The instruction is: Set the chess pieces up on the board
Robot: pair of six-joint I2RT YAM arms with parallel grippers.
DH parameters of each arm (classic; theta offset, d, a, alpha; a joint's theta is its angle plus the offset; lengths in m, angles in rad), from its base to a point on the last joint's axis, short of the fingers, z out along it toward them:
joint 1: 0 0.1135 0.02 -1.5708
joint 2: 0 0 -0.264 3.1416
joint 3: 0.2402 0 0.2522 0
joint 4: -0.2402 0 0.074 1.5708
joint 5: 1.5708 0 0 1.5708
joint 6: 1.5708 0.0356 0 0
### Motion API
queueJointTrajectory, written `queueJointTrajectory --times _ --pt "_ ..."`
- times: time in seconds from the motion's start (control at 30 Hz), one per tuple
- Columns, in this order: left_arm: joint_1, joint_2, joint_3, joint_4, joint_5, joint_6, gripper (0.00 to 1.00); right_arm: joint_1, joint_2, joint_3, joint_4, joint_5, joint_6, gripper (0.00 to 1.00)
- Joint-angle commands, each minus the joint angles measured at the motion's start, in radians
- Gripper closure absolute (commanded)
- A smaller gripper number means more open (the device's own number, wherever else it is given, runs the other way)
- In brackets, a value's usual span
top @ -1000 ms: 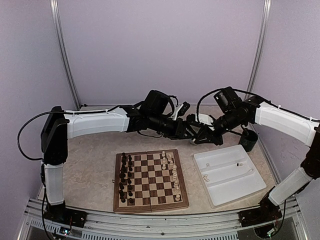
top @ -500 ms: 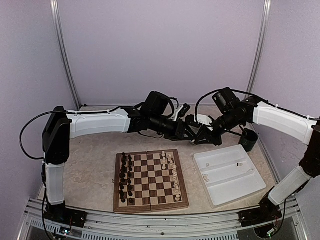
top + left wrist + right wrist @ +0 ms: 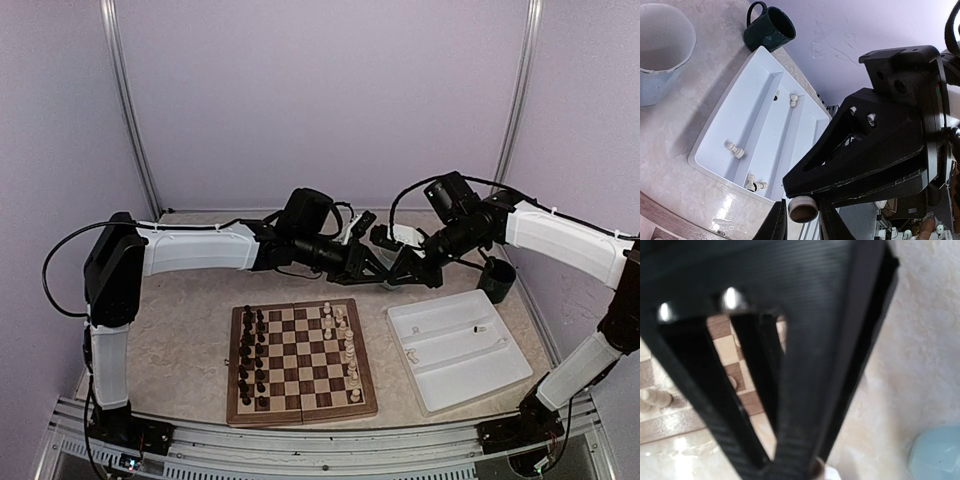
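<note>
My two grippers meet in the air behind the board (image 3: pixel 300 416). In the left wrist view my left gripper (image 3: pixel 803 225) has its fingers close on either side of the round base of a cream-white chess piece (image 3: pixel 802 209). My right gripper (image 3: pixel 790 184) comes down on the piece's top with its fingers drawn together. From the top, left gripper (image 3: pixel 374 270) and right gripper (image 3: pixel 393 275) touch tip to tip. Several white pieces (image 3: pixel 348 350) stand on the board's right side. A few more white pieces (image 3: pixel 735 149) lie in the tray.
Dark pieces (image 3: pixel 248 355) fill the board's left columns. The white tray (image 3: pixel 430 400) lies right of the board, also in the left wrist view (image 3: pixel 765 75). A dark green mug (image 3: pixel 497 280) stands behind the tray. A pale blue cup (image 3: pixel 662 50) stands below the grippers.
Both grippers have stayed nearly in place. The left arm's wrist has turned slightly. The board and tray are unchanged.
</note>
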Motion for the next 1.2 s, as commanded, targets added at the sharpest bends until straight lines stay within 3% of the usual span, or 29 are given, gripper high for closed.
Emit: queueJointTrajectory --times 0.0,0.13,0.23,0.33,0.4,0.57,0.8,1.17 --pt "0.0 0.005 -0.013 0.068 0.026 -0.011 0.78 0.018 0.014 0.043 0.03 -0.021 0.012 0.93" --pt "0.009 0.001 -0.02 0.099 0.032 -0.013 0.82 0.018 0.003 0.049 0.008 -0.052 -0.003 0.88" --pt "0.022 -0.022 -0.056 0.19 0.015 -0.031 0.85 -0.01 -0.039 0.041 0.029 -0.068 0.03 0.73" --pt "0.034 -0.073 -0.135 0.381 -0.02 -0.095 0.86 -0.14 -0.081 0.055 0.075 -0.202 0.117 0.63" --pt "0.036 -0.107 -0.18 0.517 -0.059 -0.14 0.86 -0.249 -0.087 0.06 0.136 -0.372 0.242 0.6" --pt "0.035 -0.116 -0.225 0.746 -0.153 -0.205 0.86 -0.396 -0.033 0.002 0.363 -0.721 0.629 0.56" --pt "0.03 -0.039 -0.183 0.924 -0.192 -0.297 0.85 -0.397 0.044 -0.079 0.717 -0.92 1.06 0.54" --pt "0.013 0.031 -0.133 0.957 -0.201 -0.335 0.86 -0.311 0.082 -0.072 0.848 -0.952 1.156 0.55"
